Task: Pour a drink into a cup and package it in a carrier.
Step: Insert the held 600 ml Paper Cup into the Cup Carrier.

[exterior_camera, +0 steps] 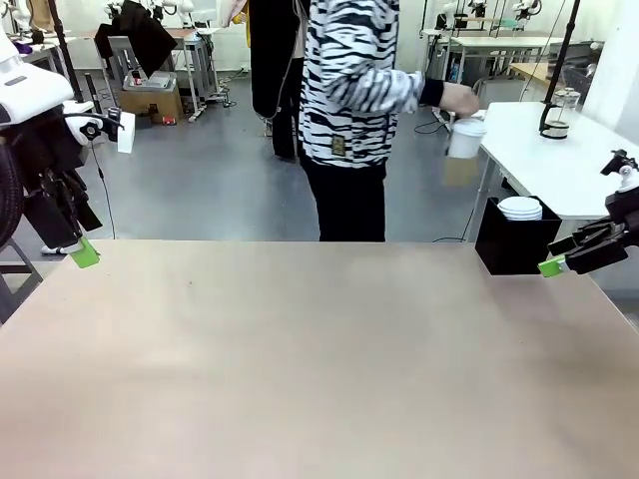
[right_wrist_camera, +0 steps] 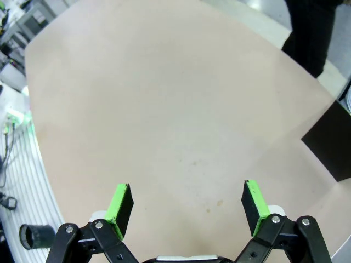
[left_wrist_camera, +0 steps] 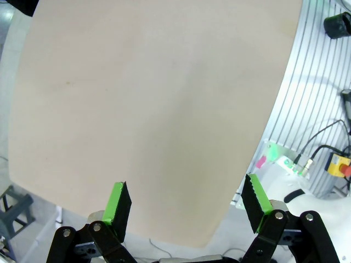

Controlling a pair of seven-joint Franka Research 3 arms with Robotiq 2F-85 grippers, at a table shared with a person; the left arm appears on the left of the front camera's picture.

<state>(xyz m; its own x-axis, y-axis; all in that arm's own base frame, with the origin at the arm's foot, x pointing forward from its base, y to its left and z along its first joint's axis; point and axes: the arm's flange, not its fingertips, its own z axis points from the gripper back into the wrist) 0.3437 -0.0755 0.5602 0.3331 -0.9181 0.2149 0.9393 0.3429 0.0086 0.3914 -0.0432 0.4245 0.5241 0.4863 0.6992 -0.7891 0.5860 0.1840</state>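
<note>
Cup [exterior_camera: 465,137] in person's hand [exterior_camera: 459,100], far off by side table; paper, light, squashy, so grab mid-body, gentle squeeze; left gripper [left_wrist_camera: 186,207] & right gripper [right_wrist_camera: 186,205] both spread wide, holding nothing.

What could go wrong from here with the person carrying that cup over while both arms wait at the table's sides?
1. The person's hand holds the cup in mid-air beside the white side table; the picture is blurred there, so a hurried carry might spill or drop it.
2. The glass jug stands near that table's far edge, where a sleeve could knock it.
3. The right gripper, open, sits close to the black box and could clip it when moving.
</note>
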